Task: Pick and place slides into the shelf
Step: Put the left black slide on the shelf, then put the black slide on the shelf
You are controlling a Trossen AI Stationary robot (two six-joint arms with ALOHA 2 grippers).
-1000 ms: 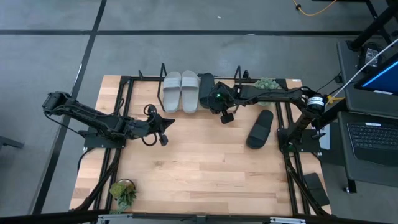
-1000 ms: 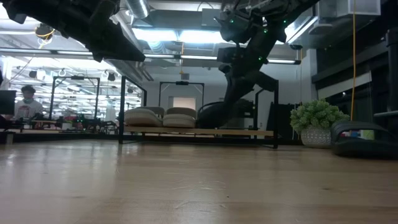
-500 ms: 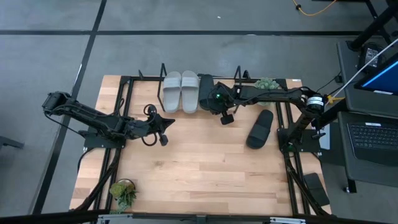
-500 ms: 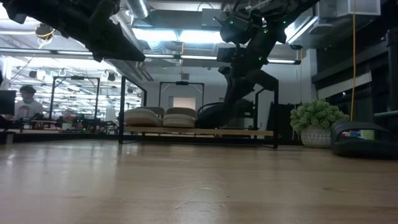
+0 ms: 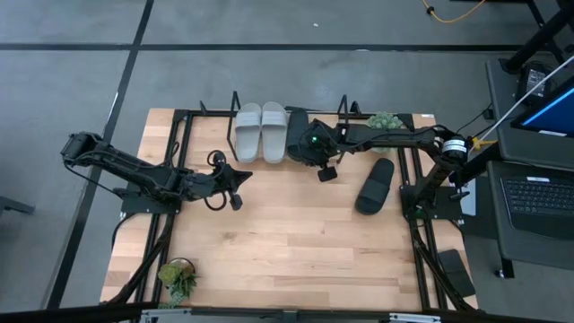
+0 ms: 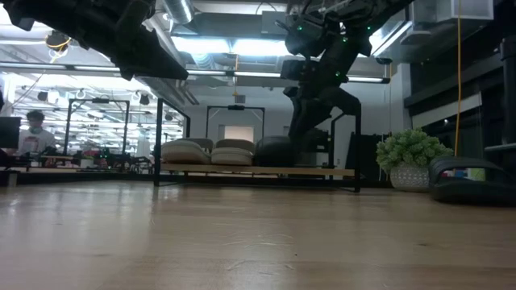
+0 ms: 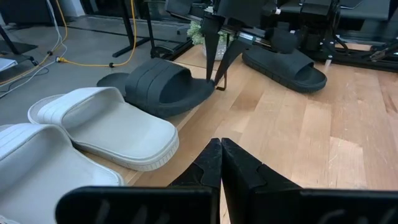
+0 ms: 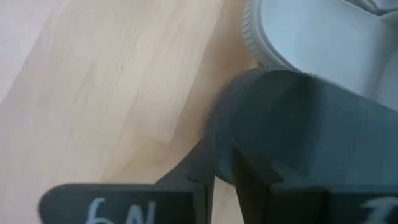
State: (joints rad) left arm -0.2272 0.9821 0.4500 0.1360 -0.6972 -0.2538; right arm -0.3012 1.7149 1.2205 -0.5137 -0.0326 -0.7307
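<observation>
Two light grey slides [image 5: 261,132] lie side by side in the shelf [image 6: 258,170]. A black slide [image 7: 163,87] lies flat beside them on the shelf's base. My right gripper [image 7: 212,79] slants down at that slide's near end and is a little open; the slide's rim [image 8: 217,134] shows between its fingers. A second black slide [image 5: 375,186] rests sole down on the table to the right. My left gripper [image 5: 239,187] hovers shut over the table, left of centre, with nothing in it. My right gripper has its fingertips [image 7: 208,68] at the near end of the black slide [image 7: 202,93], coming from above and from the table's right. Whether they touch the rim, I cannot tell. The slide lies flat on the shelf's base.
A potted plant [image 5: 384,119] stands at the shelf's right end and another [image 5: 178,276] at the table's near left corner. A black frame [image 5: 170,170] runs round the table. Bare wood [image 5: 296,233] lies near the front.
The black slide's near end, raised under my right gripper a second ago, has sunk. The slide now lies flat on the shelf beside the grey pair. My right gripper has stayed over that end and tipped slightly.
</observation>
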